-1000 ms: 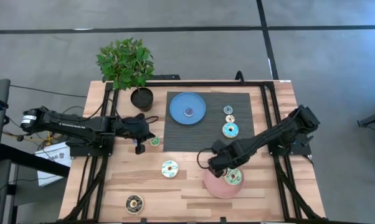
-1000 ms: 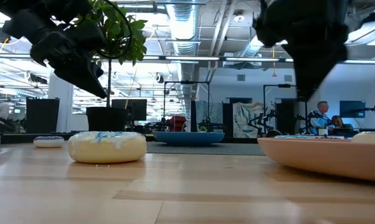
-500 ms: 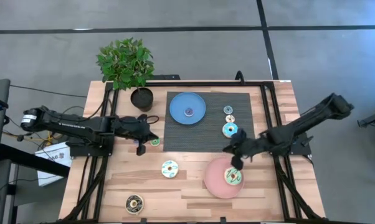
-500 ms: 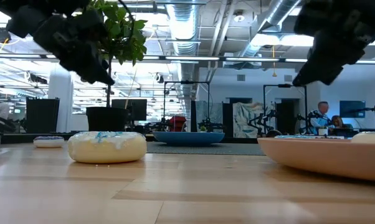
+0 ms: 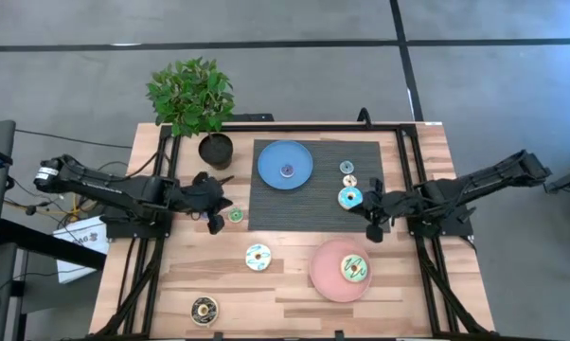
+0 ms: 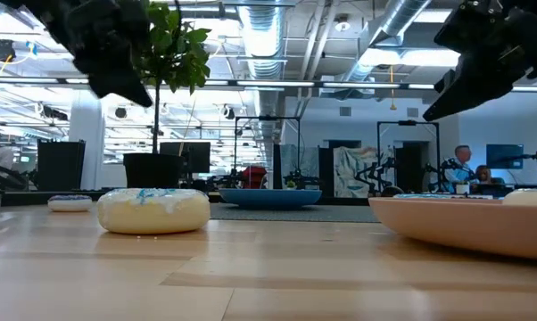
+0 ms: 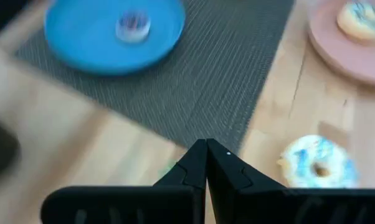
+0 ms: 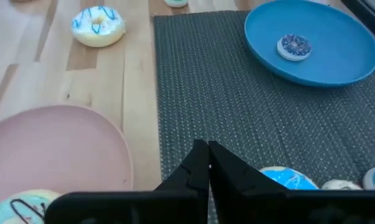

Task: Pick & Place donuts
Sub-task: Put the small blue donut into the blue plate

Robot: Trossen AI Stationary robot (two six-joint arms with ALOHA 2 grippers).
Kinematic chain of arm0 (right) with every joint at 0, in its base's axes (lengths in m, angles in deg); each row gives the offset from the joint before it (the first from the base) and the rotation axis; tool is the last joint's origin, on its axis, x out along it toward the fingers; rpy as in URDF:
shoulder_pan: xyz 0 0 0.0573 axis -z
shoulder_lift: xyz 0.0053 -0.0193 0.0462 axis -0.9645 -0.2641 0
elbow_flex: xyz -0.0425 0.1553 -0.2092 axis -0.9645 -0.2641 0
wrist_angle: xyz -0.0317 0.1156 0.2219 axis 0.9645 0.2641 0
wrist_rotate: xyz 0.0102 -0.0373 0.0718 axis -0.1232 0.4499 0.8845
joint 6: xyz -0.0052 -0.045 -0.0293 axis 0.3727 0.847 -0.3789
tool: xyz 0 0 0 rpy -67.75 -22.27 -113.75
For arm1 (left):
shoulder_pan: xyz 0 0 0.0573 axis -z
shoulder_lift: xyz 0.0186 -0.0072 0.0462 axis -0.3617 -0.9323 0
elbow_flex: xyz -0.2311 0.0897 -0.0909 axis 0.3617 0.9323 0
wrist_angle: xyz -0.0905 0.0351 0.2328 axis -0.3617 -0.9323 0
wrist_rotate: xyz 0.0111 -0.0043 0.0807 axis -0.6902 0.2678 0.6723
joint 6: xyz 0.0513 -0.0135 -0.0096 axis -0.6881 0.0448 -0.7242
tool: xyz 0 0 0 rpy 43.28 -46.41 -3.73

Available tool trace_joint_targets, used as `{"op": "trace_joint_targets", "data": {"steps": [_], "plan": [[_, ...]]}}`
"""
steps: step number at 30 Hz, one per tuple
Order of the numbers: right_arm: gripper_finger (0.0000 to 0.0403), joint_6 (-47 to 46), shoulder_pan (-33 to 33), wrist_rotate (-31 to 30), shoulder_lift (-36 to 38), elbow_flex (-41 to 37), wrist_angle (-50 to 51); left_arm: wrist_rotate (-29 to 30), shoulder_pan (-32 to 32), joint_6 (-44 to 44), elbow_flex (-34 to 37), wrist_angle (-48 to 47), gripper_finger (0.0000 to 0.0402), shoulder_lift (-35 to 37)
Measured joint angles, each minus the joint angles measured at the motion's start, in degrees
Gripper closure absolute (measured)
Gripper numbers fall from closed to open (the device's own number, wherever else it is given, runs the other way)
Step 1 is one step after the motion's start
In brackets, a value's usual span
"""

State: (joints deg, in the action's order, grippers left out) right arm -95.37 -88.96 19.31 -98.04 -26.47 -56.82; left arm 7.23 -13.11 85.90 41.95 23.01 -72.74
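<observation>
1. From above: left hand (image 5: pixel 212 201) by the tiny green-iced ring donut (image 5: pixel 235 216); right hand (image 5: pixel 373 216) beside the light-blue iced donut (image 5: pixel 349 198) on the dark woven mat (image 5: pixel 318 204). Round pink plate (image 5: pixel 341 270) carries a mint-green iced donut (image 5: pixel 353 269).
2. Desk level: cream sprinkled donut (image 6: pixel 154 210) rests on the wooden desk (image 6: pixel 251 276).
3. Left wrist: fingers (image 7: pixel 194 171) pressed together, holding nothing.
4. Right wrist: fingers (image 8: pixel 197 165) closed, empty; flat blue plate (image 8: pixel 327 53) holds a tiny purple donut (image 8: pixel 294 46).

Grey floor (image 5: pixel 512 57) crossed by dark lines. Beyond: exposed ducts (image 6: pixel 268 36), ceiling lights, monitors (image 6: pixel 184 156) on desks.
</observation>
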Motion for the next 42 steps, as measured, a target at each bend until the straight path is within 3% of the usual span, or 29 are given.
{"op": "trace_joint_targets", "data": {"steps": [4,8,15,21,28,35,42], "plan": [[0.0402,0.1,0.6,0.1,-0.4,0.0,0.3,-0.8,-0.6,18.6,-0.2,-7.4,0.0401,0.0],[0.0402,-3.6,1.9,0.0,-0.5,0.0,0.0,-0.9,-1.6,24.9,-0.2,-14.7,0.0401,0.0],[0.0402,-7.9,5.0,-0.1,-0.6,0.0,0.1,-3.1,-5.3,24.0,-0.2,-16.7,0.0371,0.0],[0.0402,-11.8,7.2,-0.1,-0.6,0.0,0.1,-3.9,-9.7,22.9,1.2,-19.3,0.0293,-0.1],[0.0402,-12.0,7.7,-0.4,-0.6,0.0,0.1,-9.3,-13.8,21.4,3.3,-18.7,0.0187,-0.1],[0.0402,-12.1,7.7,-0.6,-0.6,0.0,0.1,-4.8,-13.9,14.0,3.3,-18.2,0.0098,-0.3],[0.0402,-14.4,7.7,-0.7,-0.6,0.0,0.1,-3.6,-12.8,5.2,3.4,-17.3,0.0069,-5.5]]}}
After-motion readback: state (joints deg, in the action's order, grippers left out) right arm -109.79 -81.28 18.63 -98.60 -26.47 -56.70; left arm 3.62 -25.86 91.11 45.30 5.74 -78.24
